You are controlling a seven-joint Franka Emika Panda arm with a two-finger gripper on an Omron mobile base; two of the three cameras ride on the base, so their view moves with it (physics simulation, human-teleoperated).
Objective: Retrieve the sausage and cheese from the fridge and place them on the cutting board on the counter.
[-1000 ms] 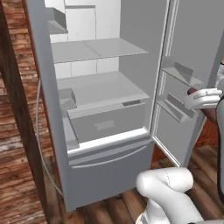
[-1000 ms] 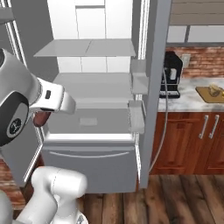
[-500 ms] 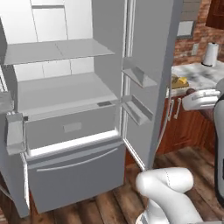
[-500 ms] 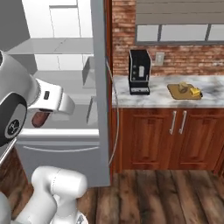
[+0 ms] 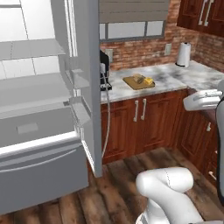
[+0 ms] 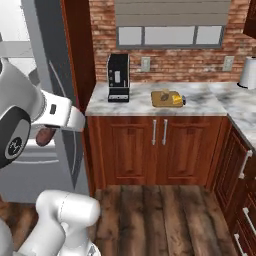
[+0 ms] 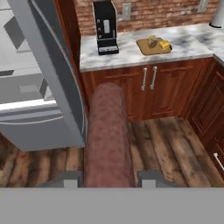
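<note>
There is one sausage point(image 7: 108, 135), one fridge point(image 5: 39, 109), one cutting board point(image 6: 166, 99) carrying two small items, one black coffee machine point(image 6: 118, 77), one paper towel roll point(image 5: 183, 54), and two silver handles point(image 6: 159, 131) on the front cabinet doors.

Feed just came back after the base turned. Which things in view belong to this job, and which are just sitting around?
Belongs to the job:
sausage, held in the gripper
cheese, on the cutting board
counter
fridge, doors open

Just sitting around:
coffee machine
paper towel roll
small tan item on the board beside the cheese
</note>
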